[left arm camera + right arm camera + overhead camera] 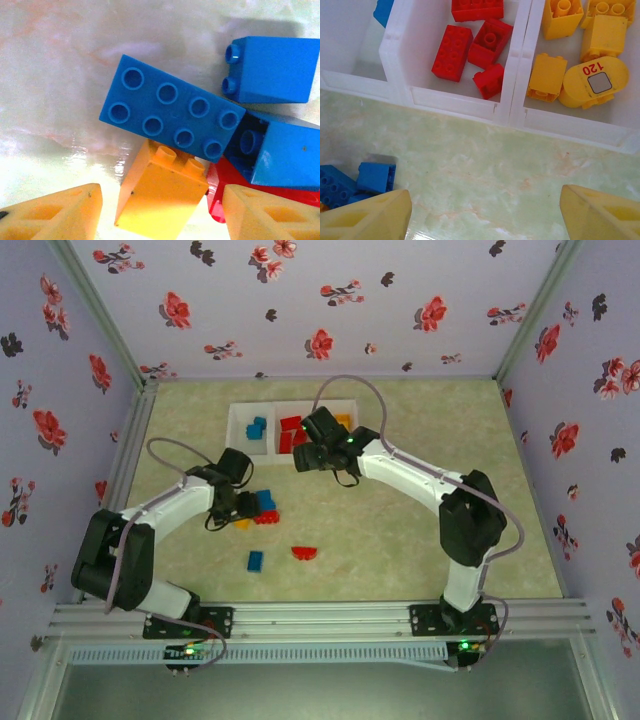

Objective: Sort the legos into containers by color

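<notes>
**Containers:** three joined white translucent plastic bins (455, 97), far centre of the table. The left bin holds blue plastic bricks (384, 11), the middle red plastic bricks (452, 52), the right yellow-orange plastic bricks (547, 75). Each bin takes one colour, as the sort requires.

**Unsorted, left of centre:** a touching cluster of a flat blue eight-stud brick (170, 115), a yellow-orange two-stud brick (152, 197) and a red brick corner (220, 182). Nearer lie a lone blue brick (255, 560) and a red half-round piece (304, 553).

**Left gripper** (160, 212): jaws part open, straddling the yellow-orange two-stud brick with gaps either side, apparently lined up to pick it.

**Right gripper** (485, 200): jaws wide, empty, hovering just near of the bins.
</notes>
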`<state>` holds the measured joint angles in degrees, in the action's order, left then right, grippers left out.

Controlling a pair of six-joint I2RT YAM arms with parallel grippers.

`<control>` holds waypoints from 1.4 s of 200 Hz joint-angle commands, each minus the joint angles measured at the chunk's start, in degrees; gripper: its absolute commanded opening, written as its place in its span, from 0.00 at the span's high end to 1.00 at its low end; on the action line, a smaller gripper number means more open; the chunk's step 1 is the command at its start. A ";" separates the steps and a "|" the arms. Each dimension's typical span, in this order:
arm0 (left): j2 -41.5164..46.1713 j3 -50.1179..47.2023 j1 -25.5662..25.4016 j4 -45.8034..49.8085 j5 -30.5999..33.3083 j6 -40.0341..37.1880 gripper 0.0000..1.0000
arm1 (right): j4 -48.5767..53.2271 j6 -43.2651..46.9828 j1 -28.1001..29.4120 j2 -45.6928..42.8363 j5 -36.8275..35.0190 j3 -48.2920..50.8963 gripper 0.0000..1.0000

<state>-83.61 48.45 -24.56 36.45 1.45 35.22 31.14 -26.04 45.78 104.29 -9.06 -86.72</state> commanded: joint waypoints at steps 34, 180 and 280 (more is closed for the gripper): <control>1.32 -1.14 0.88 1.82 1.31 -1.13 0.41 | 0.77 -0.85 0.50 -2.76 -1.36 0.76 0.21; -2.82 -0.13 1.06 1.61 3.01 -1.79 0.61 | 1.38 -0.67 0.84 -2.93 -2.46 0.80 0.22; 3.07 14.75 0.65 13.08 3.49 -4.65 0.69 | 3.44 0.66 -0.36 -8.64 -7.64 4.54 0.21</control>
<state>-82.24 57.34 -23.99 44.93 3.86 33.06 32.86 -25.96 46.11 100.27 -13.39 -84.73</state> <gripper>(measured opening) 0.340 0.786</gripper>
